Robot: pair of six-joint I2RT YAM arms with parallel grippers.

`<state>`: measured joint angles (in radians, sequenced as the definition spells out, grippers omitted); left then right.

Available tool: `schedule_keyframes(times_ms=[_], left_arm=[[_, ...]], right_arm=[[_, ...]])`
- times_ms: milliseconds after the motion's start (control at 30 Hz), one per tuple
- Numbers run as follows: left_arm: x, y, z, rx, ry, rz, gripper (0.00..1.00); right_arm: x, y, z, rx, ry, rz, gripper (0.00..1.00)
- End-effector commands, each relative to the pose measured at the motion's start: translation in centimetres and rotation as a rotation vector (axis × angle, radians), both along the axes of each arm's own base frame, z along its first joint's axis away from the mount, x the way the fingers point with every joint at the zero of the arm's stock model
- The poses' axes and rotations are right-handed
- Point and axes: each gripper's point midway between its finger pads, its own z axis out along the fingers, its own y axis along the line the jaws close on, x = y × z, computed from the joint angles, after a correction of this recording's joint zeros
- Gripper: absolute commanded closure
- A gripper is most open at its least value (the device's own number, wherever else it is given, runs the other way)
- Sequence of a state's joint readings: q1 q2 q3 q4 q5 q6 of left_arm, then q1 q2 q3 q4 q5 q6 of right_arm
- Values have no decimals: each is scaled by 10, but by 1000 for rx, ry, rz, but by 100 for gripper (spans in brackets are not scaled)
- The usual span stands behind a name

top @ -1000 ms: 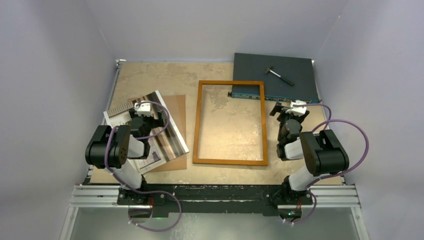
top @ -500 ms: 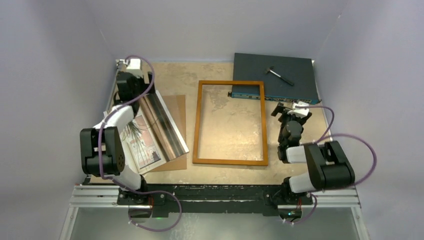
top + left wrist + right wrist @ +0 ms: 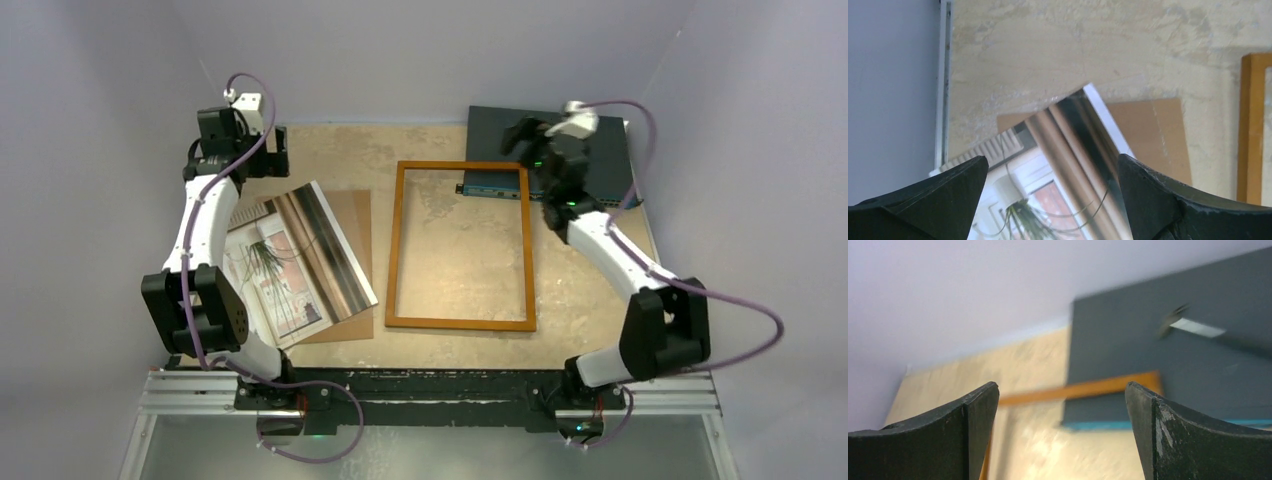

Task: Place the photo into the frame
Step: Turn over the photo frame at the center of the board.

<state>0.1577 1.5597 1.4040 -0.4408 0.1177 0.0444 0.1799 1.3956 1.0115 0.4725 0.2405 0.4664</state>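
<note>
The photo (image 3: 290, 265) lies picture-up and askew on a brown backing board (image 3: 358, 215) on the table (image 3: 450, 250), at 9 o'clock from the flat-lying frame (image 3: 461, 322) and apart from it. Farther back, the left jaws gape, holding nothing, at the photo's 11 o'clock. The right jaws gape likewise at the frame's 1 o'clock, over a dark box (image 3: 485, 135).

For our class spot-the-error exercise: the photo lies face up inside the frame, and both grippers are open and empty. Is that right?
No. The photo lies face up not inside the frame but on the board left of it, as the top view shows. The left gripper and right gripper are open and empty.
</note>
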Motion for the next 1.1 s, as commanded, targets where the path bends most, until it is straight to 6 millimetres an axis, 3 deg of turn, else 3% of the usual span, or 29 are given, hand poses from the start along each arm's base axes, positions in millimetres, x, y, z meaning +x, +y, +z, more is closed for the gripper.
schedule_keyframes(times_ms=[0, 133, 233, 300, 367, 500, 1067], left_arm=[[-36, 18, -26, 40, 199, -9, 0], [-57, 34, -41, 43, 276, 3, 2], [-70, 38, -46, 44, 309, -5, 3], [-76, 38, -48, 51, 316, -12, 4], [-81, 35, -49, 44, 320, -18, 4], [-88, 27, -52, 16, 340, -44, 6], [-99, 18, -47, -14, 330, -54, 8]], right_arm=[[-30, 128, -49, -93, 257, 251, 1], [-64, 206, -81, -192, 360, 337, 2], [-96, 253, -111, -286, 422, 376, 6], [-108, 271, -132, -337, 465, 378, 8], [-118, 282, -154, -362, 530, 367, 11], [-122, 295, -178, -421, 559, 330, 14], [-102, 332, -234, -469, 602, 324, 30]])
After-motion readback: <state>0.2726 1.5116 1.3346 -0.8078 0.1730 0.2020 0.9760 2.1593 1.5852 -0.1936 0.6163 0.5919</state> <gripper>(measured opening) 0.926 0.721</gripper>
